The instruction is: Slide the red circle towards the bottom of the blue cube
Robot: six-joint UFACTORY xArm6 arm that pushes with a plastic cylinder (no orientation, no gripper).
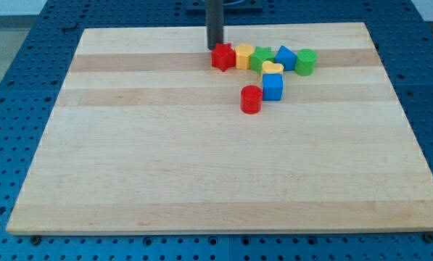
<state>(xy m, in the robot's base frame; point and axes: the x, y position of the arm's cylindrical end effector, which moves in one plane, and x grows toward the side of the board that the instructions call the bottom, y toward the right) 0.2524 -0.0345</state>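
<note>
No claw — my tip (pixel 214 49) sits by the worktop's (pixel 165 167) top edge, touching the red star (pixel 222 57). The red circle (pixel 251 99) looks light, rigid, slippery — push its left flank, low, toward the blue cube (pixel 273 87).

Rod (pixel 215 22) cut off by view's top edge near board's far edge. Green block (pixel 260 58) partly hidden behind yellow heart (pixel 272 68), shape unclear. Yellow block (pixel 244 55) wedged between neighbours, shape unclear.
</note>
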